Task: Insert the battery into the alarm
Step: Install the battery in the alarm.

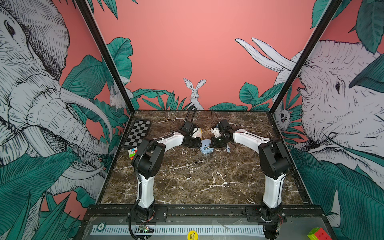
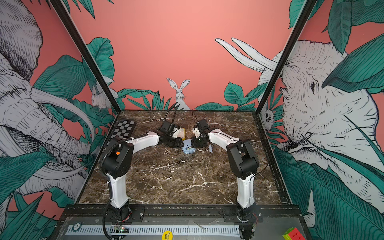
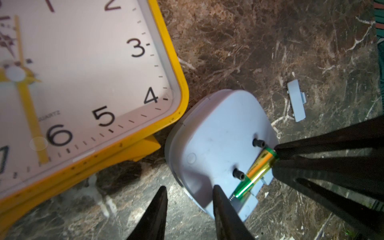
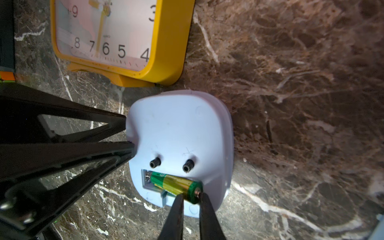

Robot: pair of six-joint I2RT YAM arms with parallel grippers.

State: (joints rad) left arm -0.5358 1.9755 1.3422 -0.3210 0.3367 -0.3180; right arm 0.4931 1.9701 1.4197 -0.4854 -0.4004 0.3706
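Over alarm [image 4: 178,128], right pincer [image 4: 190,197] pinching battery [image 4: 174,184]

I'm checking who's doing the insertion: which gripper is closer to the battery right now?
Right. The right gripper pinches the battery at its raised end, above the blue alarm compartment. The left gripper sits at the alarm's rim, near the spring end, not touching the battery.

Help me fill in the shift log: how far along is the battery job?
Done: the cover is off and lies on the table. The battery has one end against the spring in the alarm. In hand: the right gripper pinches the battery's raised end, while the left gripper stands open at the alarm's edge. Left: press that raised end down flat.
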